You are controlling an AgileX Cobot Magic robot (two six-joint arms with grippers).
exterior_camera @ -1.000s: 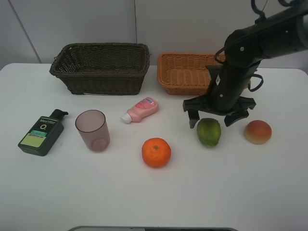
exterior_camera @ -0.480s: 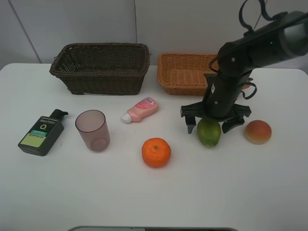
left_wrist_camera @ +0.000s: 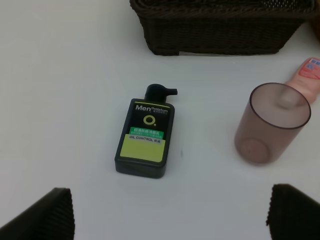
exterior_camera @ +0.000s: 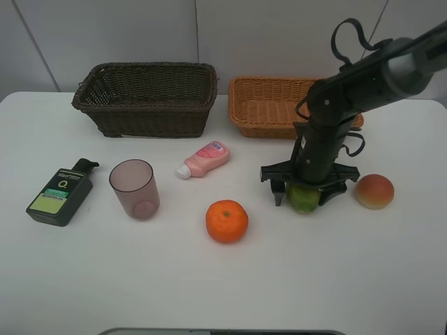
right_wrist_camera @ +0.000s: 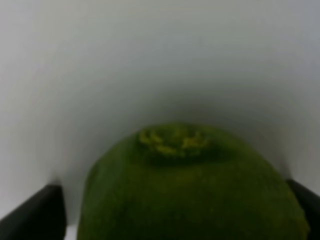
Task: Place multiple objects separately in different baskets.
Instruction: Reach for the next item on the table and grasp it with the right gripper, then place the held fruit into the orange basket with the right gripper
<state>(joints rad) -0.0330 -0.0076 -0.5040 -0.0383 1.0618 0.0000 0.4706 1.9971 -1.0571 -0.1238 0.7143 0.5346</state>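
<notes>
1. The right gripper [exterior_camera: 304, 195] straddles the round green fruit [exterior_camera: 304, 202] on the white table [exterior_camera: 209, 279], in front of the light orange-tan wicker basket [exterior_camera: 262, 105]. I cannot tell whether its jaws grip the fruit.
2. The left gripper [left_wrist_camera: 170, 215] hangs with jaws wide apart near the dark green pump bottle [left_wrist_camera: 146, 132].

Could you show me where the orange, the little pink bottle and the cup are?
orange [exterior_camera: 226, 221], high view, middle of its peel.
pink bottle [exterior_camera: 206, 158], high view, middle of its body.
cup [exterior_camera: 134, 191], high view, its side wall.
</notes>
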